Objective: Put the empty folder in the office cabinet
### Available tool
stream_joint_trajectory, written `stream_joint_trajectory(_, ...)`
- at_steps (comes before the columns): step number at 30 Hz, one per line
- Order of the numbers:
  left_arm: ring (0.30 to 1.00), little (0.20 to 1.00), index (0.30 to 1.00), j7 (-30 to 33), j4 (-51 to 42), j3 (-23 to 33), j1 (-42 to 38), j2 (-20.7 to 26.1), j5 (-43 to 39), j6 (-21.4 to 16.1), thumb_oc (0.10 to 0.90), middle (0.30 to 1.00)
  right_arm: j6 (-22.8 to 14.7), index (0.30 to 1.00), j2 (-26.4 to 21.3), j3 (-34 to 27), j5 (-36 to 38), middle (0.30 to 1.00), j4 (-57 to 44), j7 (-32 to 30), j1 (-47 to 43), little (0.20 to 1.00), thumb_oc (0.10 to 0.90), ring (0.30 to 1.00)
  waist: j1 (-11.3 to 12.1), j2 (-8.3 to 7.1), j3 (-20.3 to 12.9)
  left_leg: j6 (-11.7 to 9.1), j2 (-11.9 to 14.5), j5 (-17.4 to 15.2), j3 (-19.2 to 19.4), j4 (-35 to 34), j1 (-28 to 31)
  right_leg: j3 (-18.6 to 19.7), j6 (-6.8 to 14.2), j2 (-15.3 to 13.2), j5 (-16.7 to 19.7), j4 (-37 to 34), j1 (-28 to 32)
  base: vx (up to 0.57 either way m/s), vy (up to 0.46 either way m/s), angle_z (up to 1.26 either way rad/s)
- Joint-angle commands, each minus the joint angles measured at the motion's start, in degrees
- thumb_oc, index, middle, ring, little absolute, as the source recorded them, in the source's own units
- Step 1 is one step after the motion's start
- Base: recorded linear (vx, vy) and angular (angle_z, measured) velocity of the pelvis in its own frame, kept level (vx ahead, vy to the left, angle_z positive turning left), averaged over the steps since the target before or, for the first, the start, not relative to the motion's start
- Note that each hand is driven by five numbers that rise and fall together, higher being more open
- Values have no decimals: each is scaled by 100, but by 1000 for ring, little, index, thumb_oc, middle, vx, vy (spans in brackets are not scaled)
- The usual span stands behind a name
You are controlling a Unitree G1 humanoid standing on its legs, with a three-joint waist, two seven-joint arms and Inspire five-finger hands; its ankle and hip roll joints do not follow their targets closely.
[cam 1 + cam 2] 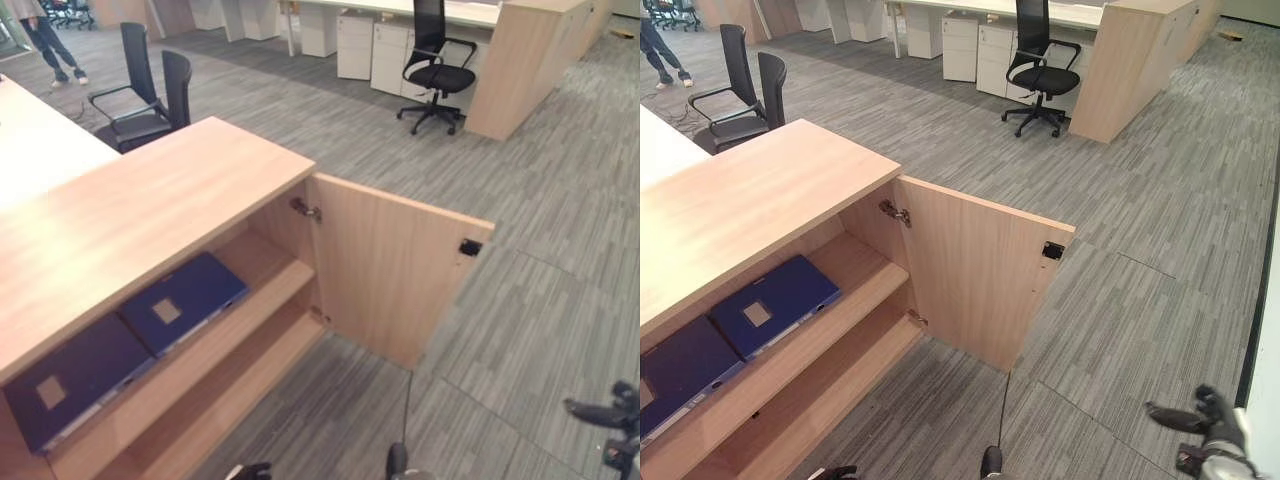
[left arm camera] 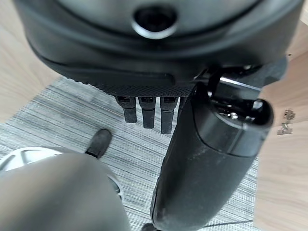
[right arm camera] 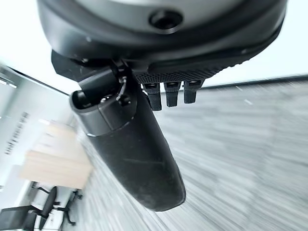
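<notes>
— Both hands? 
— Left hand (image 2: 202, 159) hangs by the carpet, fingers relaxed, empty; right hand (image 1: 1205, 425) is low at the right, also slack and empty.
— And the folders? 
— Two dark blue folders (image 1: 185, 300) lie flat side by side on the cabinet (image 1: 150, 215) shelf, behind its open door (image 1: 395, 265). Office chairs (image 1: 437, 70) stand beyond.

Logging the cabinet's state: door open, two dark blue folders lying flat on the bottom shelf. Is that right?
Not quite: the two dark blue folders lie flat on the upper shelf, not the bottom one; the lower shelf beneath them looks bare. Both eye views show it. The cabinet door is indeed open.
</notes>
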Motion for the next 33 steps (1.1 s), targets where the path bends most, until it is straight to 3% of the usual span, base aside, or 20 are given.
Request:
stream_joint_trajectory(1,900,900,900,-43,-127,-65,-160,393,7,-91,800,900,-640,900,-268,-224,-25,900,-266,-77,-774,900,800,900,105,-428,-85,-465,-69,-97,239,-97,309,60,434,-106,39,-329,243,56,-148,3)
stream_joint_trajectory(7,900,900,900,-88,-28,-131,-174,459,49,-69,800,900,-706,900,-835,170,-94,900,-410,142,-1313,900,800,900,181,-372,-108,-631,126,147,255,-101,243,4,322,104,-103,-400,241,41,-98,3)
stream_joint_trajectory(12,900,900,900,-161,62,-189,-136,507,56,-48,800,900,-763,900,-1212,952,-206,900,-631,515,-1952,900,800,900,338,-343,-122,-781,239,455,237,-108,182,-70,231,250,-226,-423,256,30,-57,1)
stream_joint_trajectory(18,900,900,900,-253,45,-325,-45,487,42,-54,800,900,-744,900,-1099,2146,-61,900,-703,1010,-2827,900,800,900,532,-305,-139,-926,309,766,144,-116,129,-175,119,379,-386,-427,382,29,-49,15)
stream_joint_trajectory(33,900,900,900,-233,129,-340,85,511,-8,-24,800,900,-789,900,-726,2818,1269,900,-1035,1347,-3923,900,800,900,699,-267,-162,-958,275,810,43,-118,104,-195,58,421,-468,-427,477,2,-2,3)
